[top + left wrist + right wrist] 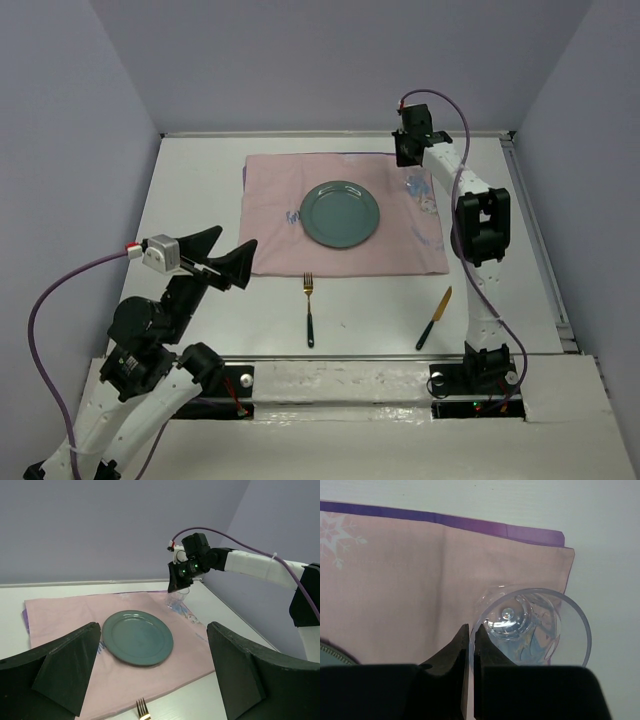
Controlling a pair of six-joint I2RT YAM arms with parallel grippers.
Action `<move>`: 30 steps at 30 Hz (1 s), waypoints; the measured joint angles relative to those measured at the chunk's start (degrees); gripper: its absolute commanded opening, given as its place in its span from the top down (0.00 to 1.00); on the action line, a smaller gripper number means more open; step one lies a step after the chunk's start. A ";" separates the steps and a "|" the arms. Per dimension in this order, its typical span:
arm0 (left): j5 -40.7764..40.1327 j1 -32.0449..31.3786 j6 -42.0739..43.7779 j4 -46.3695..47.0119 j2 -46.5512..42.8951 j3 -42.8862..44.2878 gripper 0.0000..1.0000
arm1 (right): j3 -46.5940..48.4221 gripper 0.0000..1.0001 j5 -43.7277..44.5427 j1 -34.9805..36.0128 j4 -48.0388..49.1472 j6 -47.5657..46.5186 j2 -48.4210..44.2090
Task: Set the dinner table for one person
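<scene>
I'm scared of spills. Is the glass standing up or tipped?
Upright. Seen from above, the glass has its open rim on top, base below.

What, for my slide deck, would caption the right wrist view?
Right pincer grips a clear glass by its rim at the pink cloth's corner.

We see the whole desk point(380, 310) from above, the same plate point(340, 214) low from the left wrist, a glass point(535, 625) close below the right.

White dinner table point(380, 310), pink cloth point(270, 220) on it, fork point(309, 310), knife point(434, 318) on bare tabletop
</scene>
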 measured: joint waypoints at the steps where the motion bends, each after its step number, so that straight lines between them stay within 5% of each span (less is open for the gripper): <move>1: 0.00 0.02 0.00 0.00 0.07 0.00 0.01 | 0.00 0.72 0.22 0.00 -0.02 -0.15 0.07; 2: 0.00 0.02 0.00 0.00 0.24 0.00 0.01 | 0.00 0.51 0.57 0.00 -0.28 -0.46 0.15; 5: 0.00 0.37 0.00 -0.02 0.44 0.00 0.01 | 0.09 0.31 1.33 0.00 -0.76 -1.01 0.24; 11: 0.02 1.16 -0.02 0.00 0.44 0.00 0.01 | -1.16 0.28 1.07 0.37 -1.27 0.17 -1.46; 16: 0.02 1.55 -0.04 0.00 0.44 0.00 0.01 | -15.23 0.30 0.55 4.09 0.59 4.02 -15.10; 22: -0.17 1.62 -0.07 0.00 0.48 0.00 0.01 | -39.50 0.36 1.51 23.39 10.10 10.75 -37.77; 30: -0.48 1.62 -0.09 0.00 0.52 0.00 0.01 | -56.28 0.42 7.63 49.05 12.87 24.50 -39.65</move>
